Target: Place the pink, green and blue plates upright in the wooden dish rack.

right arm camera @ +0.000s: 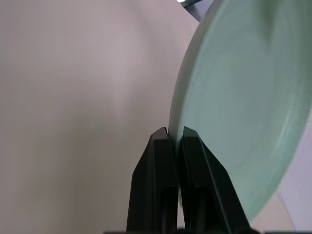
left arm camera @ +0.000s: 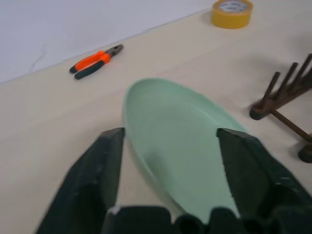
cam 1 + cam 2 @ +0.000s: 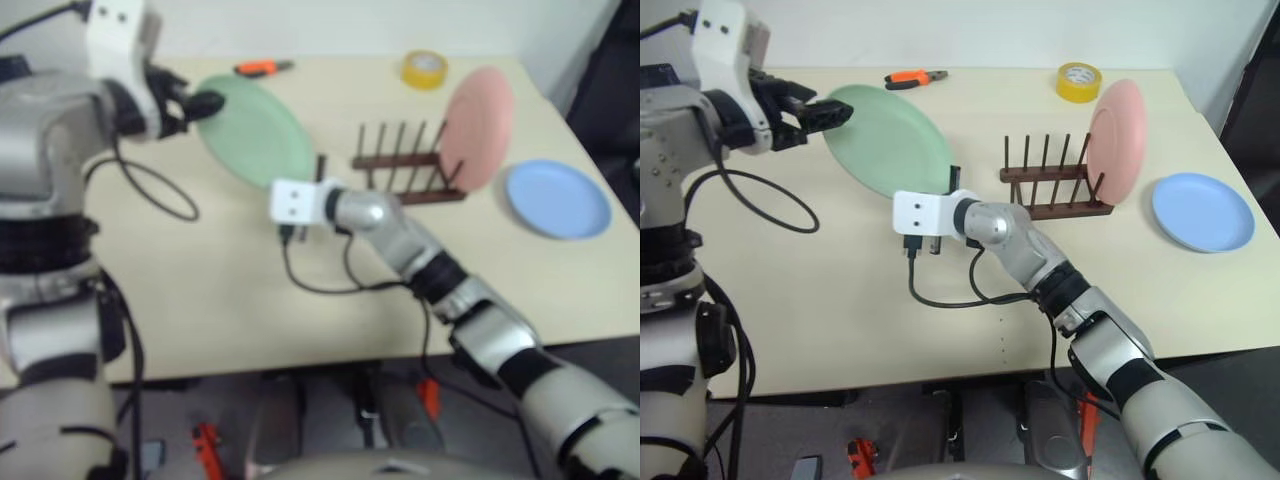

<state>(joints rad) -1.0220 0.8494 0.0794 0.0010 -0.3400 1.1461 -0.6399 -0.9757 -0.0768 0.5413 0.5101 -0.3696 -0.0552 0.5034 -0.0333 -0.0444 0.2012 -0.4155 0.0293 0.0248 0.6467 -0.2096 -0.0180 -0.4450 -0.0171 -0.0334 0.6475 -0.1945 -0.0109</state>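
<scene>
The worktop [image 3: 860, 330] carries everything. The green plate [image 3: 890, 140] is held tilted above it in a handover: the right claw [image 1: 174, 146] is pinched narrow on the plate's lower rim, while the left claw [image 2: 168, 141] stands wide, its two fingers either side of the plate's far edge and seemingly not touching it, though that gap is hard to judge.

The wooden dish rack [image 3: 1052, 190] stands just beyond the right claw, toward the robot's right, with the pink plate [image 3: 1116, 138] already upright in its far end. The blue plate [image 3: 1202, 211] lies flat on the worktop further right, well apart from both claws.

So one plate is racked and the green one is the step in hand. The next move, as I judge it, calls for the right claw to swing the plate rightward, stand it on edge and lower it between free pegs beside the pink plate without knocking it.

Smaller things lie past the left claw: a yellow tape roll [image 3: 1079, 81] and orange pliers [image 3: 913, 77].
</scene>
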